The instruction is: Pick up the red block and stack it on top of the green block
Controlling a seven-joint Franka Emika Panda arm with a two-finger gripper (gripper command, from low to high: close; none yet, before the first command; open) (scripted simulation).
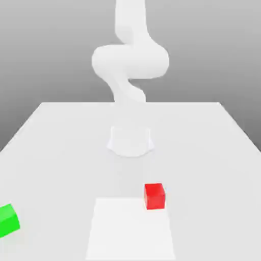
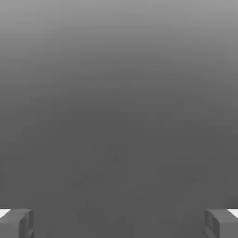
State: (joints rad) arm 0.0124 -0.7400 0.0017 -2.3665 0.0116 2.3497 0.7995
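approach step, nothing grasped yet. we see the two-finger gripper (image 2: 119, 223) spread wide, empty. small red cube (image 1: 154, 196) sits on the white table (image 1: 61, 132), well apart from the green cube (image 1: 8, 220) at the exterior view's left. next: descend over red.

Setting: simulated robot test scene, not a furnished room. Evidence: flat, untextured white table (image 1: 61, 148) against a plain grey gradient backdrop; smooth white arm (image 1: 130, 61) rising from a round base (image 1: 130, 141); a paler square patch (image 1: 130, 229) on the tabletop; uniformly coloured red block (image 1: 154, 196) and green block (image 1: 8, 220) as sole props.
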